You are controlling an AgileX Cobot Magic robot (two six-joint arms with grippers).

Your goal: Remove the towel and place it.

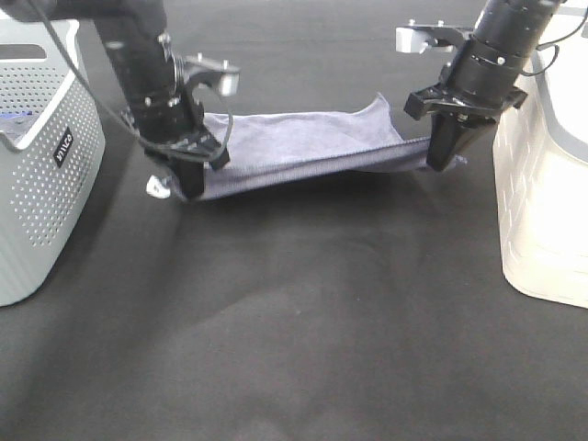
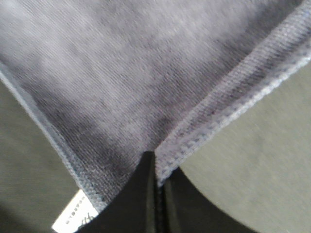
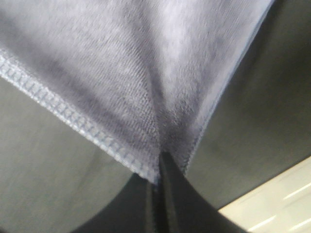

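Note:
The towel (image 1: 303, 147), a grey-lavender cloth with a stitched hem, stretches between both grippers low over the dark table. My left gripper (image 1: 191, 184) is shut on its left corner, where a small white tag (image 1: 158, 187) hangs. At the towel's right corner my right gripper (image 1: 441, 158) is shut as well. The left wrist view shows the towel (image 2: 136, 77) pinched between the closed fingers (image 2: 146, 194), with the tag (image 2: 73, 216) beside them. In the right wrist view the towel (image 3: 146, 73) gathers into the closed fingers (image 3: 167, 194).
A grey perforated basket (image 1: 37, 156) stands at the left edge. A white container (image 1: 547, 184) stands at the right edge, close to the right arm; its pale wall (image 3: 272, 213) shows in the right wrist view. Dark table cloth (image 1: 294, 331) lies in front.

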